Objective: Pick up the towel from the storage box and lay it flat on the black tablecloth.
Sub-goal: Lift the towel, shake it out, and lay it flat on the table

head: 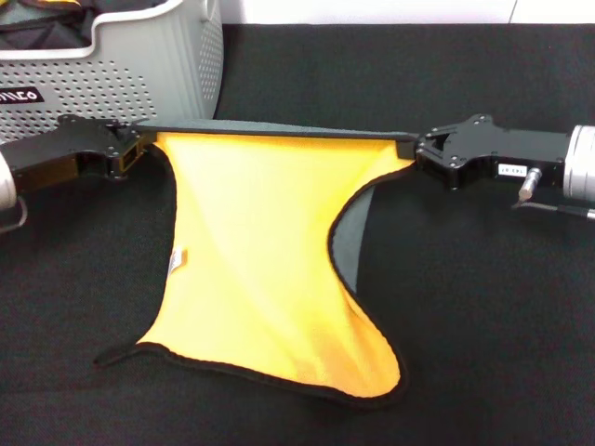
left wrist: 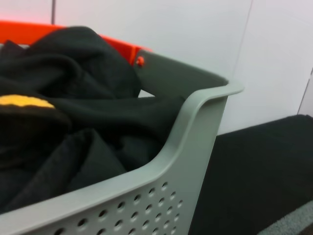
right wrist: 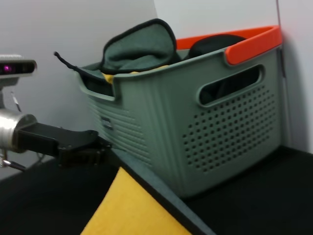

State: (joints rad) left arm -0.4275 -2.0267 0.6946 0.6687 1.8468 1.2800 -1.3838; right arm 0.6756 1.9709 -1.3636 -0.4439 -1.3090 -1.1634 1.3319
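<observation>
The towel (head: 270,260), orange-yellow face up with a black hem and a small white tag, is stretched by its top edge between both grippers. My left gripper (head: 138,147) is shut on its left corner, just in front of the storage box (head: 139,74). Shut on the right corner is my right gripper (head: 416,149). The towel's lower part rests on the black tablecloth (head: 493,307), and a grey fold shows on its right side. In the right wrist view the towel (right wrist: 132,210) runs to the left gripper (right wrist: 100,147) beside the box (right wrist: 161,132).
The grey perforated box (left wrist: 195,142) holds dark cloths (left wrist: 88,112), one with a bit of orange, and a grey cloth (right wrist: 142,49) over its rim. It has an orange rim piece (right wrist: 254,41). A white wall stands behind it.
</observation>
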